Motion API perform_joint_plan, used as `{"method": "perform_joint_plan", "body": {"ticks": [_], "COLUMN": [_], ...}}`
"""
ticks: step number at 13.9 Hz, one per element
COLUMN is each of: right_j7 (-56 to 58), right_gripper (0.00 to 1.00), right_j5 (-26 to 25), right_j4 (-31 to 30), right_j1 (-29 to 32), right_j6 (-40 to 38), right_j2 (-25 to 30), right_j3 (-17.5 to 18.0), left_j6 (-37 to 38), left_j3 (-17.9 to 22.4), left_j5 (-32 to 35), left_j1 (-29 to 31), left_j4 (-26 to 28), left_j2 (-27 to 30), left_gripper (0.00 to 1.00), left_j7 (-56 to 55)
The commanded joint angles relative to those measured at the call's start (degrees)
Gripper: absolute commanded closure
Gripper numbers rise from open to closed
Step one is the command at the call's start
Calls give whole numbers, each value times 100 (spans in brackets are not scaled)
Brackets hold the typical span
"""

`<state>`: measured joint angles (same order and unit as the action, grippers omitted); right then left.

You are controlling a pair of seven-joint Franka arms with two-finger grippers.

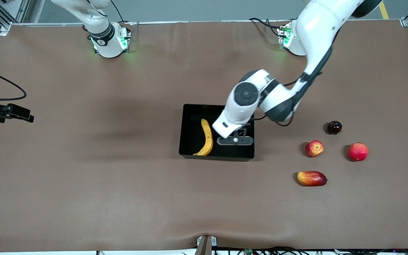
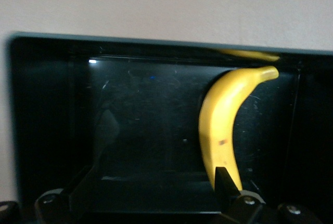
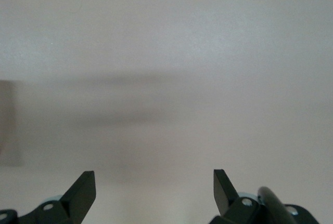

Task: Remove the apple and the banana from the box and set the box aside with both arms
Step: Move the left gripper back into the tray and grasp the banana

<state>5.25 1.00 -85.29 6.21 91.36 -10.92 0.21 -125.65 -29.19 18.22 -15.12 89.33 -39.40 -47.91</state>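
Note:
The black box [image 1: 193,124] sits mid-table, and the yellow banana [image 1: 207,138] lies inside it along the wall toward the right arm's end. My left gripper [image 1: 235,141] hangs over the box's other half, open and holding nothing. In the left wrist view the banana [image 2: 221,125] lies on the box's glossy floor [image 2: 140,125], just past one fingertip [image 2: 223,180] of the left gripper [image 2: 154,177]. The small red apple [image 1: 314,148] with yellow patches rests on the table toward the left arm's end. My right gripper [image 1: 21,113] waits open at the right arm's end, over bare table [image 3: 154,177].
Around the apple lie a pinkish-red round fruit [image 1: 358,151], an oblong red-and-yellow fruit [image 1: 312,178] nearer the front camera, and a dark round fruit [image 1: 334,127] farther from it. The brown table [image 1: 101,177] spreads wide around the box.

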Motion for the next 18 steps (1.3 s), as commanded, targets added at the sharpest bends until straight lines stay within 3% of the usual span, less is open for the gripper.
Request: {"method": "perform_joint_plan", "body": {"ticks": [1, 5, 10, 11, 12, 14, 15, 18], "right_j7": [55, 55, -33, -77, -295, -674, -684, -840], "right_gripper": [0, 0, 0, 0, 0, 0, 0, 0], "right_j5": [-74, -83, 22, 40, 153, 242, 242, 277], "right_j4": [91, 39, -355, -513, -602, -734, -787, -1042], "right_j1": [38, 56, 12, 3, -6, -84, -146, -243], "right_j6": [-30, -56, -48, -22, 13, 66, 84, 120], "right_j2": [-173, -367, -429, -411, -394, -376, -376, -219], "right_j3": [32, 32, 40, 40, 40, 40, 40, 49], "left_j6": [-274, -697, -846, -847, -847, -847, -838, -541], "left_j3": [115, 711, 1028, 1099, 1126, 1126, 1135, 1161], "left_j5": [348, 322, 348, 357, 357, 366, 366, 384], "left_j1": [-341, -1149, -1668, -1713, -1722, -1748, -1783, -1836], "left_j4": [-443, -679, -962, -961, -961, -961, -961, -961], "left_j2": [-542, -920, -1342, -1369, -1412, -1422, -1396, -1098], "left_gripper": [0, 0, 0, 10, 33, 91, 100, 100], "left_j7": [-193, -228, -316, -281, -281, -255, -272, -254]}}
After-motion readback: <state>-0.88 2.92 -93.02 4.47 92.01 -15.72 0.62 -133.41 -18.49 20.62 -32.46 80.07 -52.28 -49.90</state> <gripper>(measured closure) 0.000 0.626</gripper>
